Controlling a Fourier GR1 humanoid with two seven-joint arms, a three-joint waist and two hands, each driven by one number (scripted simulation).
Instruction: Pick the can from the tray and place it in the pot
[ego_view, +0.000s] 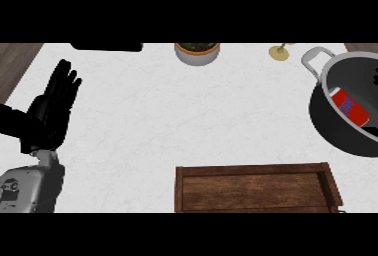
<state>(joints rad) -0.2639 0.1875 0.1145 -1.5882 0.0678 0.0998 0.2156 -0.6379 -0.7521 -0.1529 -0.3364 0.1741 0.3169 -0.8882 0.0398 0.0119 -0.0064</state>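
A red can (351, 106) with a blue mark lies on its side inside the dark pot (325, 120) at the right edge. The pot has a silver rim and a loop handle at its upper left. The wooden tray (255, 172) sits at the lower middle with nothing in it. My left hand (50, 107) rests open at the left side, fingers straight and pointing up, far from the tray and the pot. Only the fingertips of my right hand show in the head view, at the right edge.
A white planter with dark greenery (197, 52) stands at the back middle. A small yellowish object (279, 52) lies to its right, and a black item (107, 46) sits at the back left. Brown wood borders the white counter at the far left.
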